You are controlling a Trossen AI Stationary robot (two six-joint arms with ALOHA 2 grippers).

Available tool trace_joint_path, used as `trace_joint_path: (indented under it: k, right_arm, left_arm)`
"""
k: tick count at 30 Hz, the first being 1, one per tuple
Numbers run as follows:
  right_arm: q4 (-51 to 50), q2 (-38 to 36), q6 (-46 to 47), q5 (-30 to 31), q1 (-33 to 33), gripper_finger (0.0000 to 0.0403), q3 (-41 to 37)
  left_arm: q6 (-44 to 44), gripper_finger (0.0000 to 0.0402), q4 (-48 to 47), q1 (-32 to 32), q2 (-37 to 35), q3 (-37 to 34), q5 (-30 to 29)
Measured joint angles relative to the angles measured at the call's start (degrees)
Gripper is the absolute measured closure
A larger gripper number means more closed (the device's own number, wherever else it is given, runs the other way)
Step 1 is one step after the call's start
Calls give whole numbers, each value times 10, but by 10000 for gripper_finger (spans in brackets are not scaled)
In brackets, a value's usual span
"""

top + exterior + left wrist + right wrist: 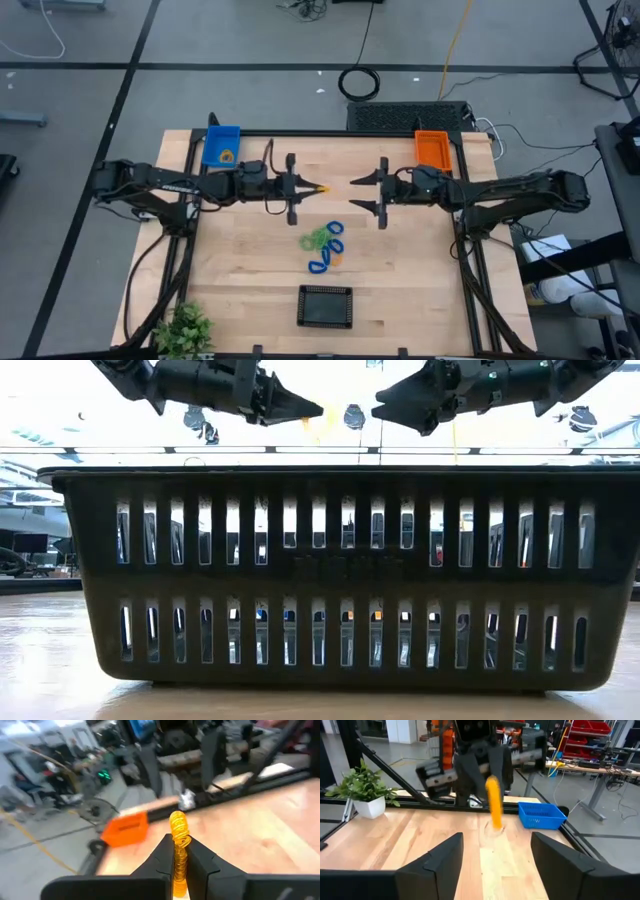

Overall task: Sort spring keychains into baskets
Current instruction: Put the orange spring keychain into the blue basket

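My left gripper (302,188) hovers over the table's middle, pointing toward the right edge, and is shut on an orange-yellow spring keychain (179,827). My right gripper (362,194) faces it from the right, open, with nothing between its fingers (440,865). More spring keychains, green (317,238), blue (320,266) and orange, lie in a small heap on the table below the gap between the grippers. The blue basket (221,145) stands at the far left, the orange basket (433,148) at the far right, and the black basket (326,306) near the front edge. My left gripper pinches the orange-yellow keychain's coil (180,856) between its two fingers. The fingers come in level from the table's left. The coil's free end (178,822) sticks out past the fingertips, and the keychain is lifted clear of the table.
A small green plant (183,328) in a white pot stands at the near left corner. In the low view the black basket's slotted wall (340,575) fills the picture. Bare wood lies between the heap and the far baskets.
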Motion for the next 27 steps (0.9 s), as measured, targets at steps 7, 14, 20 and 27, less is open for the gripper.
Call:
trace_joint_path:
  k: [7,14,20,27]
  right_arm:
    - [-14,-2,2,0,0,188,0]
    - [-16,-2,2,0,0,189,0]
    - [-17,-2,7,0,0,190,0]
    - [-17,-2,13,0,0,191,0]
  left_arm:
    - [11,382,-162,-5,-65,0,-181]
    - [-60,382,-288,-13,-108,0,-424]
    - [-208,382,-393,14,-156,0,-526]
    - [-306,382,-472,73,-194,-20,-535]
